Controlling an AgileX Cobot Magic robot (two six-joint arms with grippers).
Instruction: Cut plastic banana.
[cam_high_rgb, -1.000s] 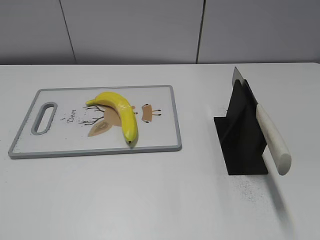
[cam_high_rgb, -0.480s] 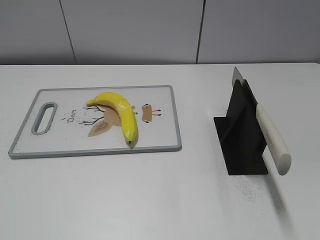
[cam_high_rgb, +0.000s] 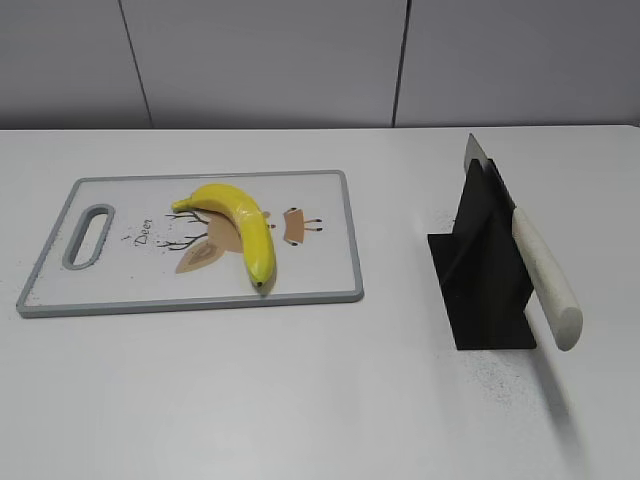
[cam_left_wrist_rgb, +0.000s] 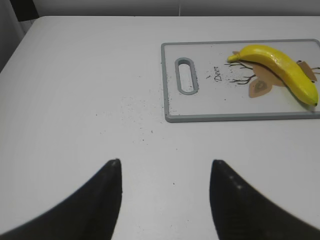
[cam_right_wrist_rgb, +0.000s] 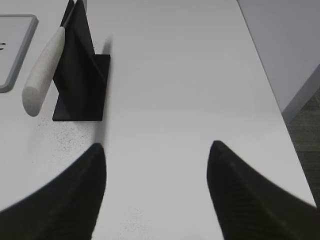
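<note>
The yellow plastic banana (cam_high_rgb: 237, 226) lies whole on a white cutting board with a grey rim (cam_high_rgb: 336, 180); it also shows in the left wrist view (cam_left_wrist_rgb: 277, 70). A knife with a white handle (cam_high_rgb: 546, 280) rests slanted in a black stand (cam_high_rgb: 480, 270); in the right wrist view the handle (cam_right_wrist_rgb: 44, 70) points toward me. My left gripper (cam_left_wrist_rgb: 165, 172) is open and empty over bare table, left of the board. My right gripper (cam_right_wrist_rgb: 156, 155) is open and empty, nearer me than the stand. Neither gripper shows in the exterior view.
The white table (cam_high_rgb: 300, 400) has dark specks near the stand and near the board. The table's right edge (cam_right_wrist_rgb: 270, 95) drops off to the floor. A grey wall runs behind the table.
</note>
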